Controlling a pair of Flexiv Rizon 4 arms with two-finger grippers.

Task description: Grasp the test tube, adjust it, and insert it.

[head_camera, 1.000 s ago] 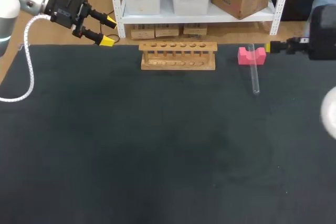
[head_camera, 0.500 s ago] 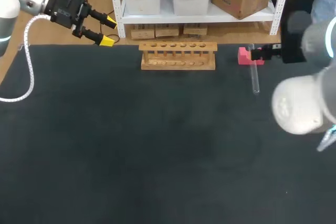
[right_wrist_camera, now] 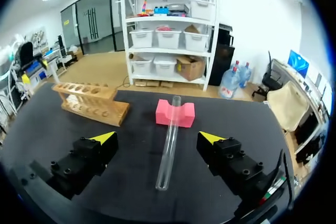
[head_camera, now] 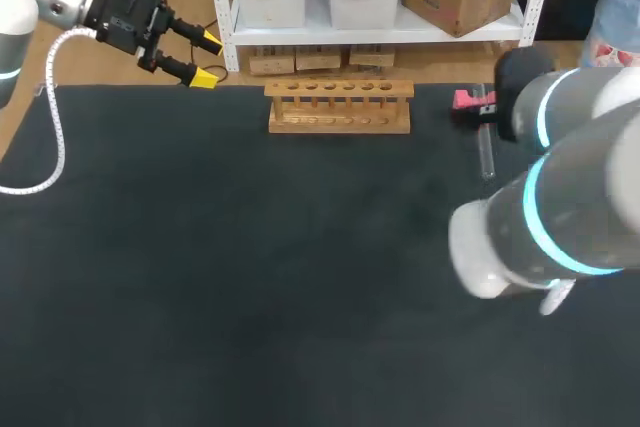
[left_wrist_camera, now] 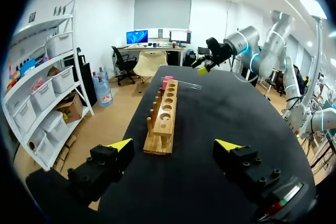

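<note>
Right gripper (right_wrist_camera: 157, 138) has just swung in above the test tube (right_wrist_camera: 169, 142), wide open, tube lying on the table (right_wrist_camera: 134, 129) with one end on the pink block (right_wrist_camera: 175, 113), so the grab's probably next.

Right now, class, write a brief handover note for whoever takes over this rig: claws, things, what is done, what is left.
Left claw: open, empty, near the table's far left edge.
Right claw: open, one finger on each side of the test tube, not gripping it.
Test tube: lying on the table, one end propped on the pink block.
Wooden rack: holds no tube.
Done: nothing grasped.
Left: grasp, adjust, insert.
</note>
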